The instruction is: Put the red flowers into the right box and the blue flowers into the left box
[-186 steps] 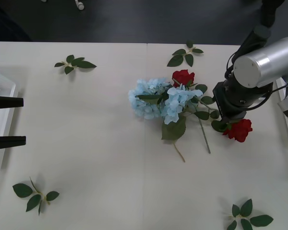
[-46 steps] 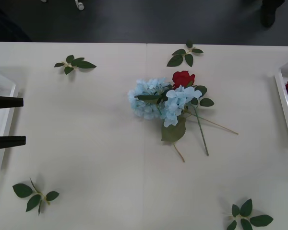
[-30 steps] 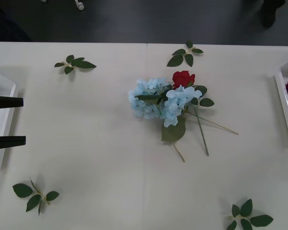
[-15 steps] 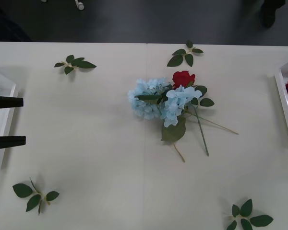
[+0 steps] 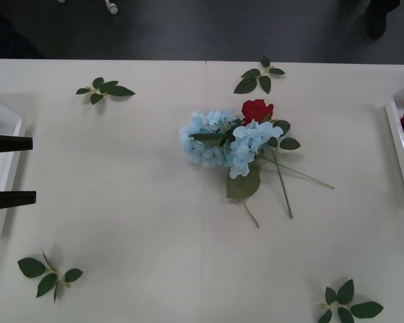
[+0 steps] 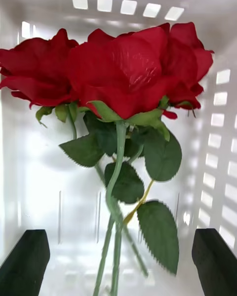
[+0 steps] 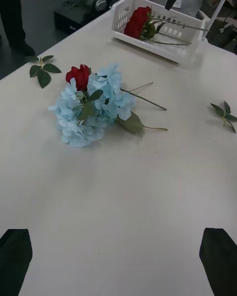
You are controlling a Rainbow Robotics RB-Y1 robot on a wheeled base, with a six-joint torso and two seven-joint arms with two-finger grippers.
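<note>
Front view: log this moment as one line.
right gripper: open over right box | red flowers: boxed | one rose, blue flowers: on table

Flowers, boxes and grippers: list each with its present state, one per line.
red flowers in the right box: lying inside.
red flower on the table: against the blue flowers.
blue flowers: heaped mid-table, unsorted.
right box: holds roses.
left box: contents unseen.
left gripper: open, over the left box.
right gripper: open, over the right box.

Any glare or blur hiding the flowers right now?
Right wrist view: backlight through the right box slots washes out its walls, and the red flowers look soft at close range. Front view: even light, faint shadows, blue flowers clear. Left wrist view: the far background is dim.
</note>
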